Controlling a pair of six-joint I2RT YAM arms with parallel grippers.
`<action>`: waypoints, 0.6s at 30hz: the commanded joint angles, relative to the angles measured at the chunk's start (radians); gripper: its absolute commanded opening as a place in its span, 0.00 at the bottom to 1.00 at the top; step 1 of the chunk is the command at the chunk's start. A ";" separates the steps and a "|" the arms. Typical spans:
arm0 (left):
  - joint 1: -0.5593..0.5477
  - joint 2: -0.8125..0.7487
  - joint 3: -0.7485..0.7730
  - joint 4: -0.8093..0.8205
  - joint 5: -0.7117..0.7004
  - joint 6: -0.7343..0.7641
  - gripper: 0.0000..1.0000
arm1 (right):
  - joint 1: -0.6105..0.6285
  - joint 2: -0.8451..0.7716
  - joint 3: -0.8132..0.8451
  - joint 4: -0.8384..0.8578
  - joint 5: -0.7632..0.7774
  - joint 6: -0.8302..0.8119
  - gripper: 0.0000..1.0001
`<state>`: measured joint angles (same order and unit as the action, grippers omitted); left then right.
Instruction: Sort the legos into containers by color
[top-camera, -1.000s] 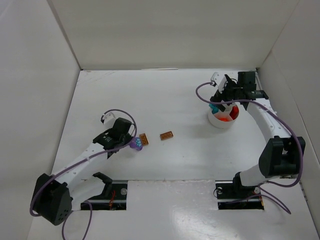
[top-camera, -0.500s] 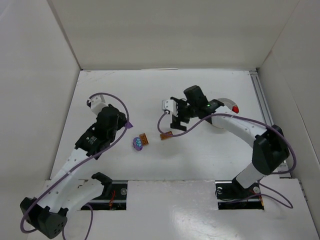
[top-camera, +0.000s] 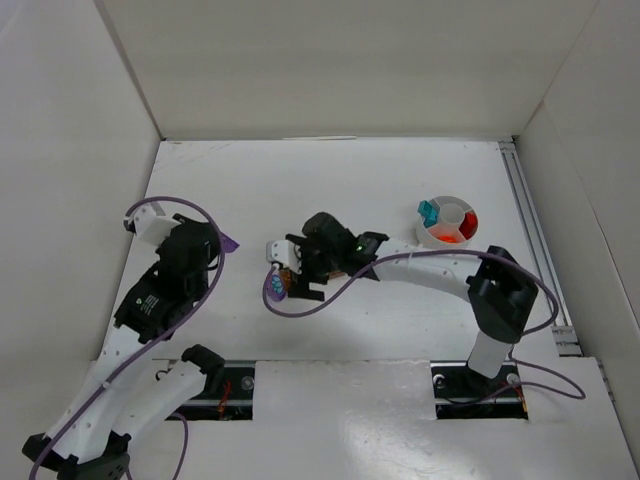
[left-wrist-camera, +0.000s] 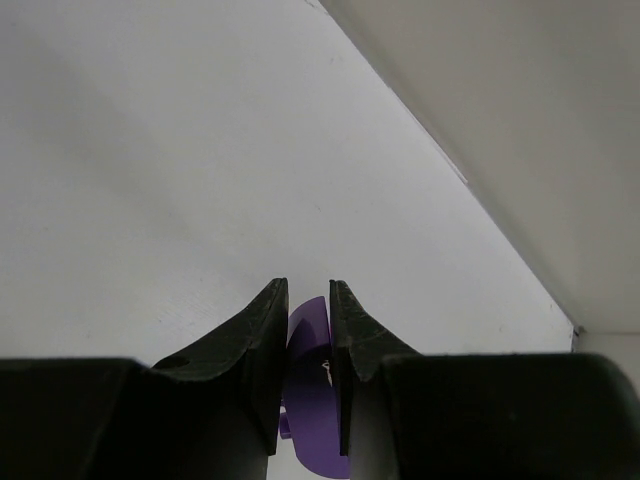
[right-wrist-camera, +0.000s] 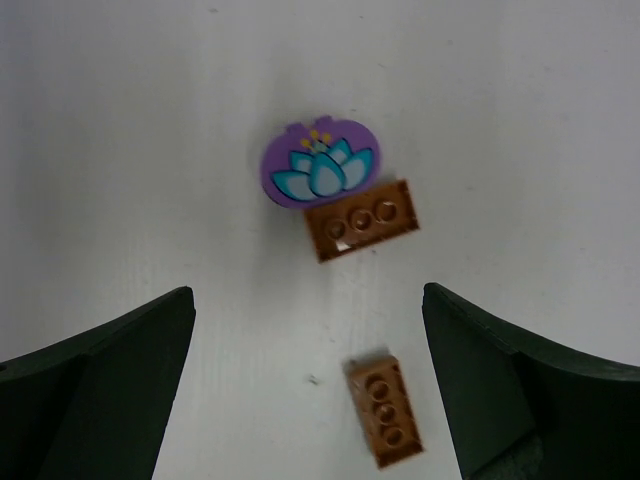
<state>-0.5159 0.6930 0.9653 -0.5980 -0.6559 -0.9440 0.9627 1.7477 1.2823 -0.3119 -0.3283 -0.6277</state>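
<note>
My left gripper (top-camera: 216, 245) is shut on a small purple lego (left-wrist-camera: 312, 400), held at the left of the table; the piece also shows in the top view (top-camera: 228, 243). My right gripper (top-camera: 295, 274) is open and empty, hovering over the middle of the table. Below it in the right wrist view lie a round purple piece with a lotus print (right-wrist-camera: 318, 165), a brown brick (right-wrist-camera: 362, 218) touching it, and a second brown brick (right-wrist-camera: 386, 410) between the open jaws (right-wrist-camera: 308, 300). The white bowl (top-camera: 432, 238) at the right holds teal, red and orange pieces.
White walls enclose the table at the back, left and right. Purple cables loop off both arms. A metal rail (top-camera: 535, 250) runs along the right edge. The arm bases stand at the near edge.
My right arm has swung from the bowl leftward to above the brown bricks. My left arm has drawn back to the left with the purple piece in its jaws.
</note>
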 joint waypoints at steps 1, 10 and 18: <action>-0.004 -0.033 0.036 -0.129 -0.096 -0.102 0.00 | 0.066 0.015 0.048 0.118 0.156 0.213 1.00; -0.004 -0.102 0.027 -0.223 -0.125 -0.173 0.00 | 0.160 0.134 0.060 0.220 0.478 0.562 1.00; -0.004 -0.139 0.007 -0.243 -0.134 -0.184 0.00 | 0.189 0.237 0.126 0.250 0.459 0.572 0.95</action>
<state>-0.5159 0.5575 0.9703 -0.8223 -0.7544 -1.1088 1.1240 1.9793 1.3499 -0.1303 0.1059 -0.0982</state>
